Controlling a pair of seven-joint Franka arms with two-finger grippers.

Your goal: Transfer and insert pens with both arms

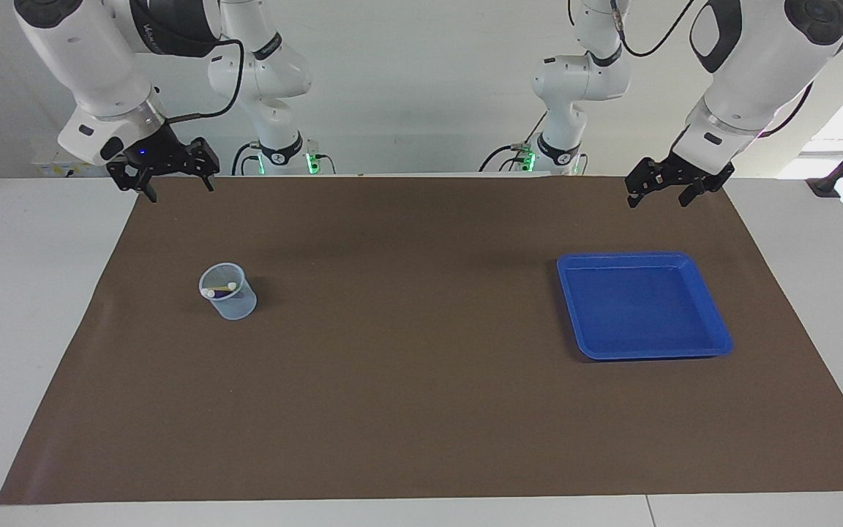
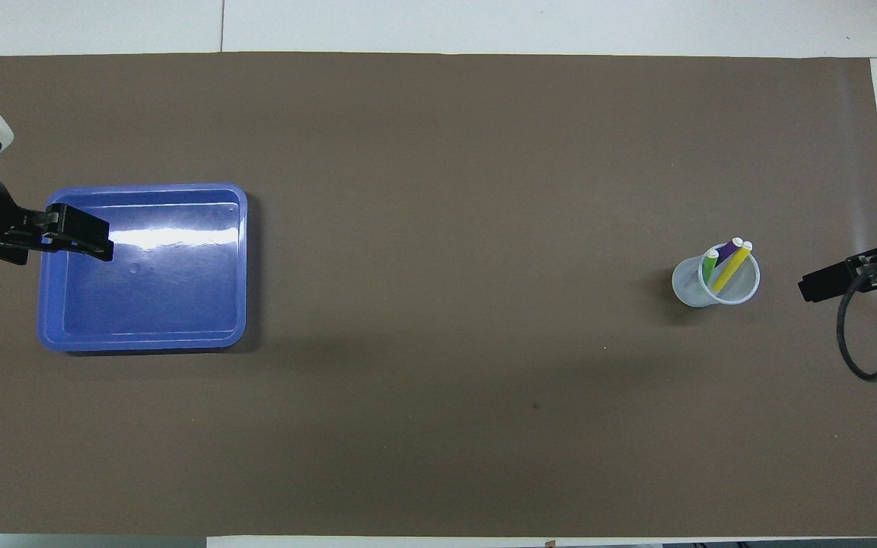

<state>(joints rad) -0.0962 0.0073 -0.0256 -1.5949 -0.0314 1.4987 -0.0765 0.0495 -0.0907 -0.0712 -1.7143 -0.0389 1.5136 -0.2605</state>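
**Both hands up and empty, pens parked in the cup**

So here's where I'm at. My right gripper [image 1: 169, 174] hangs in the air over the short edge of the brown mat [image 1: 421, 410], at the right arm's end of the table — fingers spread as wide as they go, nothing between them. In the overhead view only its dark tip [image 2: 819, 287] pokes in from the side, with a black cable [image 2: 869, 358] looping under it.

My left gripper [image 1: 661, 183] is the same story at the left arm's end: raised, fingers apart, holding nothing. From above it looks like it sits over the rim of the blue tray [image 2: 141, 339], but the facing view shows it well up in the air and not touching the tray [image 1: 645, 351] at all.

Now the pens — all three stand in the clear plastic cup [image 2: 688, 288], which sits on the mat toward the right arm's end. Green pen [image 2: 709, 266], purple pen [image 2: 729, 250] and yellow pen [image 2: 732, 268] lean together with their pale ends up. In the facing view I can mostly just make out the pale tips above the cup [image 1: 235, 304]. The tray has nothing in it.
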